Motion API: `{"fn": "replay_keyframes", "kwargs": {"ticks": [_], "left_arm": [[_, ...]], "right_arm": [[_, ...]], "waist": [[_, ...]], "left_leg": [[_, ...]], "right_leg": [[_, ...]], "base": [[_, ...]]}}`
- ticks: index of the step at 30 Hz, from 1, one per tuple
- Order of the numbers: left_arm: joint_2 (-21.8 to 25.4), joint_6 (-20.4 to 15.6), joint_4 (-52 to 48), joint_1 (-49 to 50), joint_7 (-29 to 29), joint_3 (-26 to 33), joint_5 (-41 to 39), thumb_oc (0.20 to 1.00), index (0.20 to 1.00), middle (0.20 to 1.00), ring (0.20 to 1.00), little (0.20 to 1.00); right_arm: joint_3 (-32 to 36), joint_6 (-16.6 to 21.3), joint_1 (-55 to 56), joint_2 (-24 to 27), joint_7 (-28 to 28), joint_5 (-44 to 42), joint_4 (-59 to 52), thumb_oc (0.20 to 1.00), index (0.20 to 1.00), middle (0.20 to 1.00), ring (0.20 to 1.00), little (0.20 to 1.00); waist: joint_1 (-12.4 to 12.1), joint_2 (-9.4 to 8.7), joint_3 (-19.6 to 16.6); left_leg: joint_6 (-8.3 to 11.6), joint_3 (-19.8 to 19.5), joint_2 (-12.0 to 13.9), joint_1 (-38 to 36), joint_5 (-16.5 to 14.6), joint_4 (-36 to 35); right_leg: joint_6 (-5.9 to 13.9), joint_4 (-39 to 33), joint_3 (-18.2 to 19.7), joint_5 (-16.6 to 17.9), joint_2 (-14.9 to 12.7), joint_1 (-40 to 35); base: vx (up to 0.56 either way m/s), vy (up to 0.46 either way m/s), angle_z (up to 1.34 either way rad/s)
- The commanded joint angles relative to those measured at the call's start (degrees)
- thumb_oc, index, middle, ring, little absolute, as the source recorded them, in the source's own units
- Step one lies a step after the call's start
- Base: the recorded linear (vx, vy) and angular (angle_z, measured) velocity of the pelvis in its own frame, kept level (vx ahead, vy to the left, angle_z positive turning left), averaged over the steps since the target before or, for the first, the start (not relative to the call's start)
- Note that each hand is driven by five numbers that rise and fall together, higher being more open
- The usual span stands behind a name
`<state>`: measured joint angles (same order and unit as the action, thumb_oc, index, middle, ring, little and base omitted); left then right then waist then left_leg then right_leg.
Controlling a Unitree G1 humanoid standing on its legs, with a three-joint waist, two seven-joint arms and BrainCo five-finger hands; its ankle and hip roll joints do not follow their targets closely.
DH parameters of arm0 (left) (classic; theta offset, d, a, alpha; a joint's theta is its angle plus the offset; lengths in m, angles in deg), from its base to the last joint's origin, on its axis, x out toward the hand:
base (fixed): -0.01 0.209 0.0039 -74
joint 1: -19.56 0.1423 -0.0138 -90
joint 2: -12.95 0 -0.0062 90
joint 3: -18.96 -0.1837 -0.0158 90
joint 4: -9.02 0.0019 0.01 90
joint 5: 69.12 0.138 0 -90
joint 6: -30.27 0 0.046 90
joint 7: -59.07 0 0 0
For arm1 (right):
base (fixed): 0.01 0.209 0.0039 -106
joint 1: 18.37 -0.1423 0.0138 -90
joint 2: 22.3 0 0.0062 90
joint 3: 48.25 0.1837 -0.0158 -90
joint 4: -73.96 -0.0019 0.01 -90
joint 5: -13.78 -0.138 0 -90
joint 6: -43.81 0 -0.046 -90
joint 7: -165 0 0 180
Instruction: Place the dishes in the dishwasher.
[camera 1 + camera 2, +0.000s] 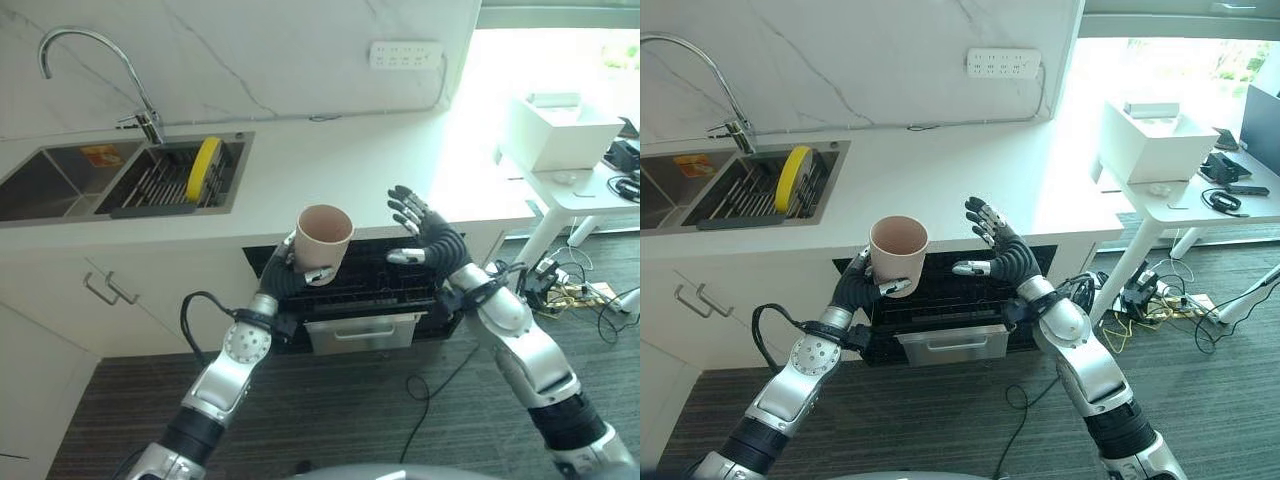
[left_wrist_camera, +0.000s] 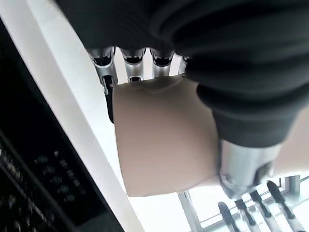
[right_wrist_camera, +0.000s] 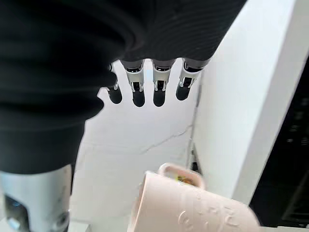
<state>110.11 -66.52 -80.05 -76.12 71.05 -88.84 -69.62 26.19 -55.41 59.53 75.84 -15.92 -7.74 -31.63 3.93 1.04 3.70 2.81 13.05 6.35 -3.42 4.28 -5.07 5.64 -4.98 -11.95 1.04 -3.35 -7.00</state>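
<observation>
Pink cup (image 1: 324, 238): upright, in L hand (image 1: 292, 268), fingers and thumb wrapped round lower wall, over open dishwasher (image 1: 360, 290). R hand (image 1: 424, 232): fingers spread, empty, beside cup.

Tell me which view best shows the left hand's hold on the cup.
The left wrist view: the left hand has fingers and thumb curled round the pink cup from close up. The eye views show the cup upright above the open dishwasher; the right wrist view shows its rim.
</observation>
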Motion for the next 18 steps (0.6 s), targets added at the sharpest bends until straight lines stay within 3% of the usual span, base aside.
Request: {"fn": "replay_keyframes", "kwargs": {"ticks": [1, 9, 18], "left_arm": [[1.4, -3.4, -0.7, -8.0, 5.2, 0.4, 5.5, 0.2, 0.2, 0.2, 0.2, 0.2], [1.7, -2.4, -0.3, -10.3, 10.9, -0.8, 12.7, 0.2, 0.2, 0.2, 0.2, 0.2], [1.0, -1.6, 0.8, -12.5, 12.1, -3.5, 15.1, 0.2, 0.2, 0.2, 0.2, 0.2]], "right_arm": [[1.0, 0.6, -5.8, -2.1, 1.8, -2.6, 0.0, 1.0, 1.0, 1.0, 1.0, 1.0], [-0.6, -1.0, -8.5, -4.2, 4.8, -3.4, 1.2, 1.0, 1.0, 1.0, 1.0, 1.0], [-2.6, -2.8, -11.3, -6.2, 5.0, -4.1, 2.2, 1.0, 1.0, 1.0, 1.0, 1.0]], "waist": [[-1.0, -1.05, -0.5], [-1.5, -1.38, -0.8], [-1.7, -1.44, -0.8]], "left_leg": [[3.41, 1.4, 5.0, -3.5, -3.1, 0.1], [3.54, 0.8, 5.0, -3.5, -3.1, 0.1], [3.65, 0.8, 5.0, -3.5, -3.1, 0.1]], "right_leg": [[2.62, 0.0, -2.2, -0.7, -6.4, -0.4], [2.46, 0.0, -2.7, -0.7, -6.4, -0.7], [2.49, 0.0, -2.9, -0.8, -6.4, -0.9]], "base": [[0.0, 0.0, 0.0], [0.0, 0.0, 0.0], [0.0, 0.001, 0.03]]}}
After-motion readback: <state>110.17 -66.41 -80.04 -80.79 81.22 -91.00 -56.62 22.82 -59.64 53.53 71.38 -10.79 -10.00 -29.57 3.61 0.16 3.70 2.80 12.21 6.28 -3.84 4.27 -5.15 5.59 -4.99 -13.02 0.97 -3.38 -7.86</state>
